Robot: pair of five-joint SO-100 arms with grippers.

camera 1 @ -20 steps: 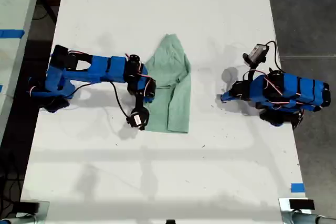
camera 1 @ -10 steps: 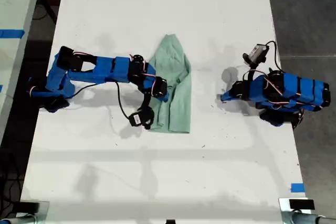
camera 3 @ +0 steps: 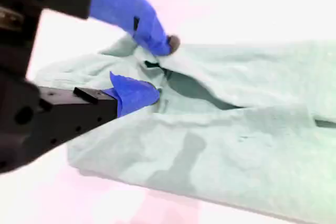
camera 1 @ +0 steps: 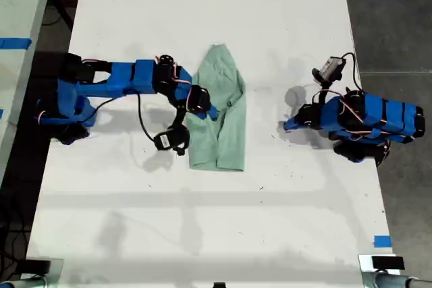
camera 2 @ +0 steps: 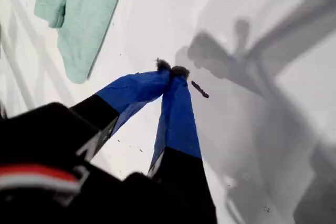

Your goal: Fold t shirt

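- The t shirt (camera 1: 220, 111) lies mid-desk (camera 1: 202, 234), folded lengthwise.
- Our second claw (camera 3: 152, 69) sits apart over a fold; our first claw (camera 2: 170, 69) is pressed together, empty, on bare desk.
- Closing here would pinch nothing, the open claw being clear above the cloth.

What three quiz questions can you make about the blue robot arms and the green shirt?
1. True or false: my first end effector is touching the t shirt.
2. In the exterior view, which way does the t shirt's rounded, pointed end face? A: that view's top. B: that view's bottom. C: that view's right.
3. Fill in the blank: my second end effector sits over a fold of the t shirt with its jaws ____.

Key: 1 false, it is shut and well away from the t shirt. 2 A. 3 open.
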